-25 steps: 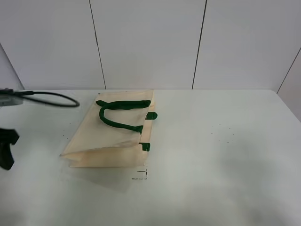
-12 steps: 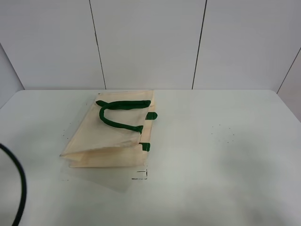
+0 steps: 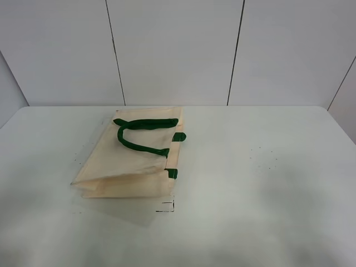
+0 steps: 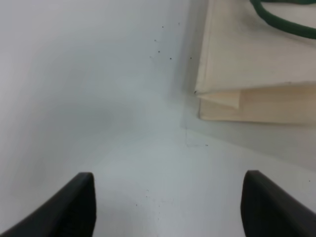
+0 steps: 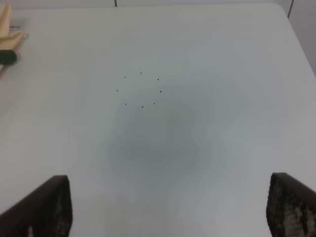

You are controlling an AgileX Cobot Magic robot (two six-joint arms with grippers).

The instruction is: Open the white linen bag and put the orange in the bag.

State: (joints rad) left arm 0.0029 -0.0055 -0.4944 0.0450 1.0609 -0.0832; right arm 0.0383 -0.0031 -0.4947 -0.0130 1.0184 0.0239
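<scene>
The white linen bag (image 3: 133,158) lies flat on the left half of the white table (image 3: 267,183), its green handles (image 3: 136,136) on top and its mouth shut. The orange is not in any view. Neither gripper shows in the exterior high view. In the left wrist view my left gripper (image 4: 168,207) is open and empty over bare table, with the bag's corner (image 4: 256,64) ahead of it and apart from it. In the right wrist view my right gripper (image 5: 168,207) is open and empty over bare table, with only a bag edge (image 5: 6,29) at the frame's border.
A small pen-drawn mark (image 3: 165,206) sits on the table just in front of the bag. A ring of small dark dots (image 5: 142,90) marks the table to the right of the bag. A white panelled wall (image 3: 178,50) stands behind the table.
The left arm and its black cable, seen at the left edge of the exterior high view earlier, have gone out of that view. The bag has not moved.
</scene>
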